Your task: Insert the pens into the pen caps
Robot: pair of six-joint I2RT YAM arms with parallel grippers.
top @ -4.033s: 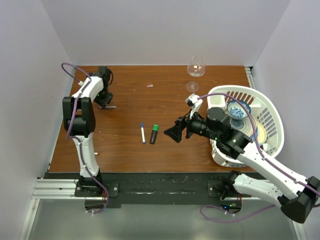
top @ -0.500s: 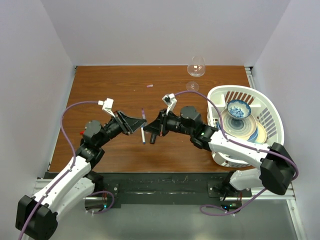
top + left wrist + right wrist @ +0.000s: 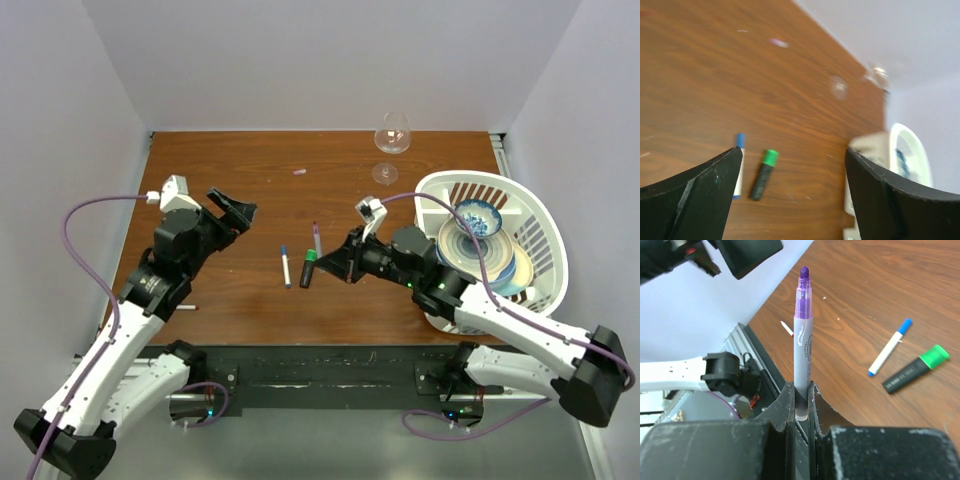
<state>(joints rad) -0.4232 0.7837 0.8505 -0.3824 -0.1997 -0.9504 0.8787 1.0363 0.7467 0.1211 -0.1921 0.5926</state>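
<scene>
Containers: a white basket [image 3: 465, 179] at the right of the top view holds a patterned bowl [image 3: 478, 217] resting on stacked plates [image 3: 472, 252]. An upright wine glass [image 3: 392, 135] stands at the upper edge of the table [image 3: 250, 160], contents not discernible.

The right gripper [image 3: 800, 396] is clamped on a purple-tipped pen [image 3: 803, 340], which stands upright at frame centre; its lower end shows at the fingertips. The left gripper [image 3: 793, 152] is spread wide and holds nothing.

A blue-ended pen [image 3: 285, 265] and a green-capped black marker [image 3: 308, 268] lie side by side at mid-table. A pink cap [image 3: 299, 171] lies well above them. The left wrist view is blurred and cuts off the basket.
</scene>
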